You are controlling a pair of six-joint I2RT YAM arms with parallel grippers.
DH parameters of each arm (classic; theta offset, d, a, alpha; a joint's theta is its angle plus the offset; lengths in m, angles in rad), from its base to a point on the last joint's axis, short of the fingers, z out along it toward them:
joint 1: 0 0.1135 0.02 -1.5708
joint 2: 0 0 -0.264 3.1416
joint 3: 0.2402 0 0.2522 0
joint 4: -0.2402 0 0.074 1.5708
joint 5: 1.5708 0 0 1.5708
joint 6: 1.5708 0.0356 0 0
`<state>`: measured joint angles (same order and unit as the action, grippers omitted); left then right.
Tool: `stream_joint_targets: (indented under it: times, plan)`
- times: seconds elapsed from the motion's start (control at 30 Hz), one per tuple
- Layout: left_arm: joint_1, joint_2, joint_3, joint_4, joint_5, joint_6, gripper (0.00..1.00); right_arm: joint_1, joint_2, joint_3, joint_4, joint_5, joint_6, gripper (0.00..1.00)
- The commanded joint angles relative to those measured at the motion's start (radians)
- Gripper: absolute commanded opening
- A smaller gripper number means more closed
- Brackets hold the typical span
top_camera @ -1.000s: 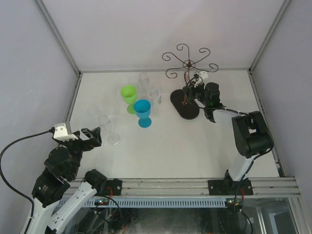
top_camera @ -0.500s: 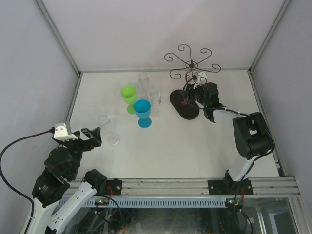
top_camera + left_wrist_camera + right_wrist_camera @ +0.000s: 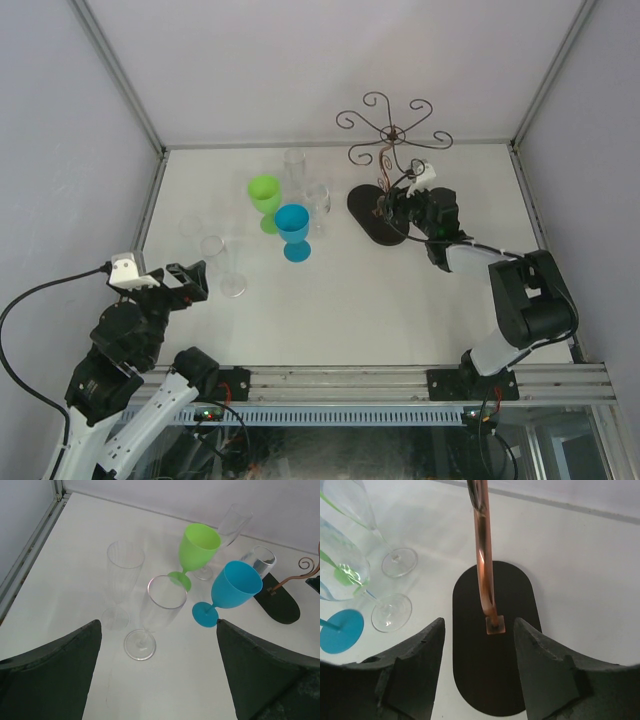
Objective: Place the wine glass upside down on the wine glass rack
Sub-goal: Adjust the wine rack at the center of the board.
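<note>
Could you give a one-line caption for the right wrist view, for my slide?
Right gripper open short of the rack stem, not touching it, above the black base; clear glasses at left.

Six stemmed glasses were counted on one table point(image 3: 400, 310). Four were of clear glass: one ribbed flute point(image 3: 125, 570), one plain flute point(image 3: 162, 605), one tall glass at the back point(image 3: 234, 522) and one shorter glass point(image 3: 259, 560). One green goblet point(image 3: 199, 547) and one blue goblet point(image 3: 235, 587) were counted. One wine glass rack point(image 3: 370, 215) was seen, and two arms: one left arm point(image 3: 130, 340) and one right arm point(image 3: 520, 300).
</note>
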<state>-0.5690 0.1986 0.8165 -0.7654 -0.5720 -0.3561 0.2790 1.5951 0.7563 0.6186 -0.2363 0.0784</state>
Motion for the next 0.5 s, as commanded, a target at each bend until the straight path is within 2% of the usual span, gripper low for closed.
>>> stream_joint_targets:
  times: [0.0, 0.1, 0.47]
  plan:
    - [0.008, -0.011, 0.006, 0.032, -0.005, -0.003, 1.0, 0.008, -0.052, -0.038, 0.073, 0.044, 0.023, 0.59]
    - [0.008, -0.013, 0.006, 0.032, -0.005, -0.002, 1.0, 0.016, -0.062, -0.056, 0.052, 0.068, 0.021, 0.63]
    - [0.007, -0.017, 0.004, 0.032, -0.006, -0.004, 1.0, 0.073, -0.143, -0.135, -0.004, 0.192, 0.037, 0.65]
